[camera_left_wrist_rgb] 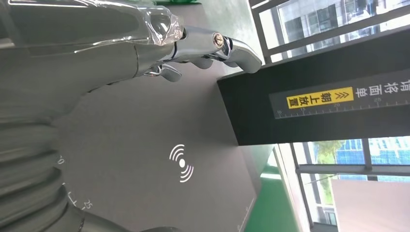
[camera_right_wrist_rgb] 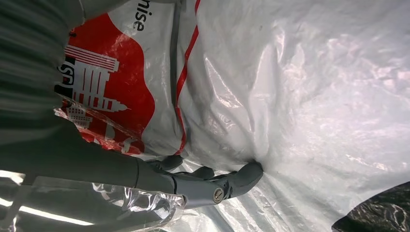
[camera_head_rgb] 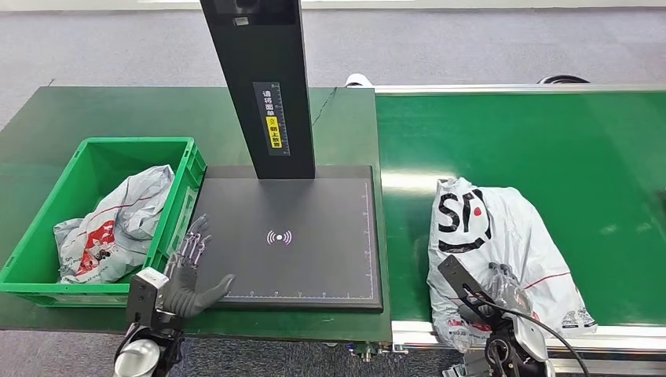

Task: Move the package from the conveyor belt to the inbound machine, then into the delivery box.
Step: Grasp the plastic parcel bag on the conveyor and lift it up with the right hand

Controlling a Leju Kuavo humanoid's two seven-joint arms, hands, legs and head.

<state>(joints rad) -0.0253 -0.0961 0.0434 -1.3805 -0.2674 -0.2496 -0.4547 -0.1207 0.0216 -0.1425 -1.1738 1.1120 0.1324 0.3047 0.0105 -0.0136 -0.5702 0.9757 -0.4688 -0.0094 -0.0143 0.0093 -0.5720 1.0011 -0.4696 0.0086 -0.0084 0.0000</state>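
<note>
right robot hand (camera_head_rgb: 503, 287) grips package (camera_head_rgb: 503, 236) on conveyor belt (camera_head_rgb: 550, 141); left robot hand (camera_head_rgb: 188, 267) open, empty.

Conveyor belt (camera_head_rgb: 550, 149) lies to my right, package (camera_head_rgb: 495, 251) on it near my edge. Inbound machine (camera_head_rgb: 290, 236) sits just left of the belt, its post (camera_head_rgb: 263, 86) rising from the far side of the plate. Delivery box (camera_head_rgb: 94, 220) stands against the machine's left side with a bag (camera_head_rgb: 118, 224) in it. My left hand (camera_head_rgb: 192, 271) rests at the plate's near left corner. My right hand (camera_head_rgb: 503, 287) is on the package, apparently pressing into it.
</note>
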